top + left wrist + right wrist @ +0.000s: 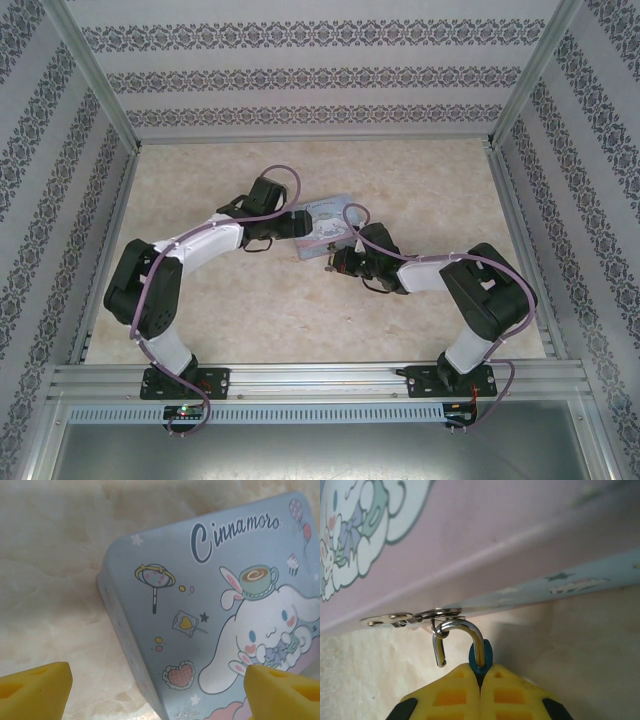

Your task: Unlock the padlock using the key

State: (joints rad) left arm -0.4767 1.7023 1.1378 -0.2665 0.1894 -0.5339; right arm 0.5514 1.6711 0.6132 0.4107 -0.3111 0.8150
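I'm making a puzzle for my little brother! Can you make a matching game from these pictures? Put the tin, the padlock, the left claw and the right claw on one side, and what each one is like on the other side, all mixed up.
Things:
1. tin
2. padlock
3. left claw
4. right claw

What it is like:
A. shut, pinching something small
B. hooked on the metal clasp
C. wide open
D. light blue with a cartoon animal

Pairs: 1-D, 2-B, 3-C, 4-A. The small thing the right claw pinches is the padlock.
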